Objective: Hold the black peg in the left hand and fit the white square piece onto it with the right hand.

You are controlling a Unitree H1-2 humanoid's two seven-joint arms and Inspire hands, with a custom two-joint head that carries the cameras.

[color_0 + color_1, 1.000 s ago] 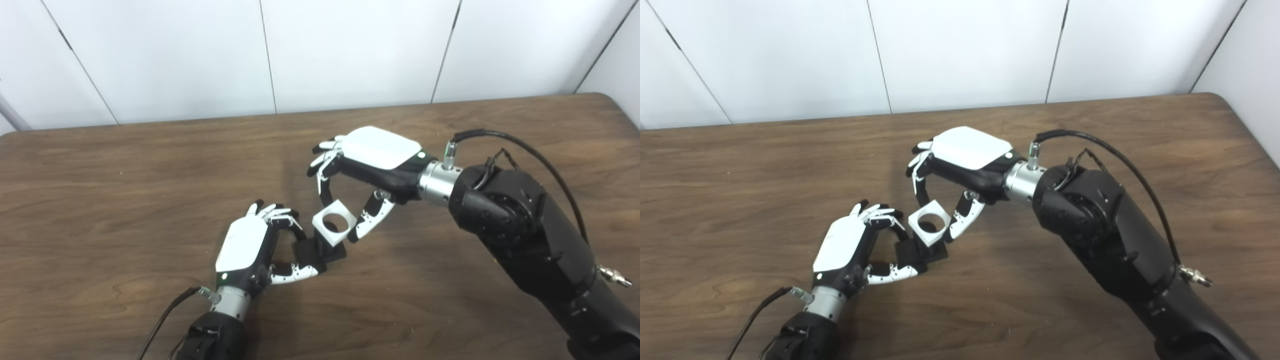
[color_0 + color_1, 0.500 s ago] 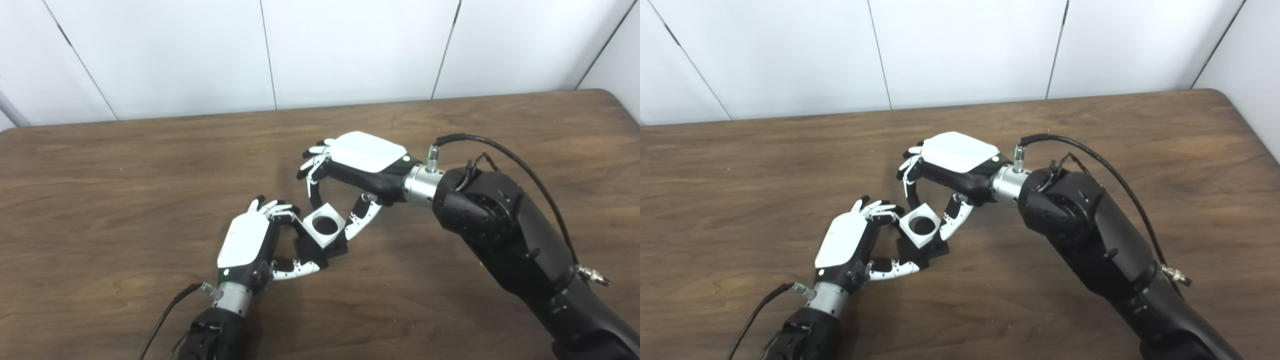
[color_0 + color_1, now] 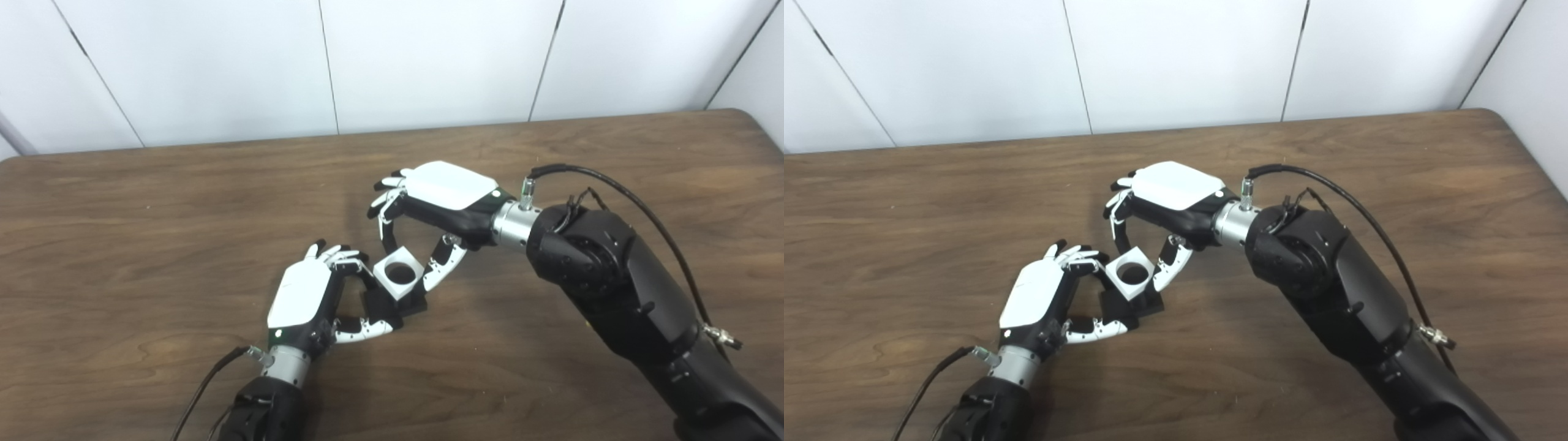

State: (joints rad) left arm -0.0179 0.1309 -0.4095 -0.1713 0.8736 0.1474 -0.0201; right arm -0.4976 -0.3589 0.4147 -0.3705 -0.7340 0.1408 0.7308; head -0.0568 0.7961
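On the left side, the left hand (image 3: 304, 299) sits low over the brown table (image 3: 122, 245). Its fingers and thumb curl around the black peg (image 3: 384, 304), so it has hold of the peg's dark base. The peg rests near the middle of the table, and most of it hides under the piece above it.

Just to the right, the white square piece (image 3: 399, 278) sits right on top of the black peg. It is a bit tilted. It has a round hole in it, and the hole looks dark inside. How far down it has gone on the peg cannot be seen.

Further right, the right hand (image 3: 442, 199) reaches over from above. Its fingers and thumb pinch the white square piece from two sides. A black cable (image 3: 612, 184) loops over its arm.
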